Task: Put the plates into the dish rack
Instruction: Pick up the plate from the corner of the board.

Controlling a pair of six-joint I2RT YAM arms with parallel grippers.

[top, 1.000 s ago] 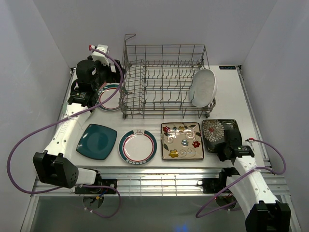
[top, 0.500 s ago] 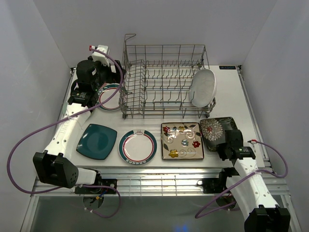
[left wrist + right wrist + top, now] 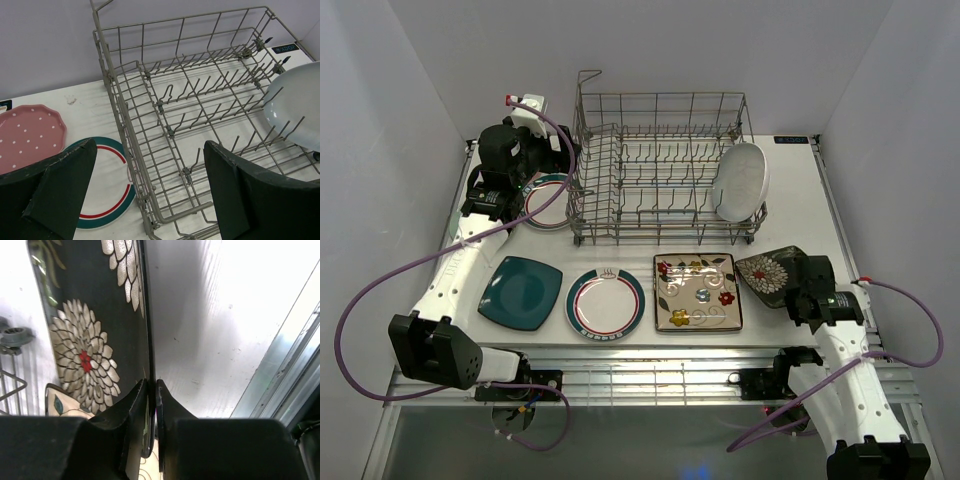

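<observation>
**A:** How will the dark square ceramic plate with the white flower pattern (image 3: 763, 272) handle?

**B:** I'd judge it stiff, glazed and slick. It looks heavy for a two-finger pinch, and it would chip if it knocked against wire. The rim is the only place to take hold, and a grip near the middle of an edge should keep it from swinging.

**A:** What about the right gripper (image 3: 150, 383)?

**B:** It is almost closed and clenched on that plate's rim, with one finger on each face. From above, the plate sits tipped up at the lower right of the frame, over the white table (image 3: 790, 195). I cannot tell whether its low edge touches the table.

**A:** And the left gripper (image 3: 150, 150)?

**B:** It is spread wide and grasps nothing. It hangs at the upper left beside the left end of the grey wire dish rack (image 3: 650, 120), above a round white plate with a teal-and-red rim (image 3: 107, 190) lying just beside the rack.

**A:** What is in the rack?

**B:** Only a white oval plate (image 3: 740, 180), standing on edge at its right end.
</observation>
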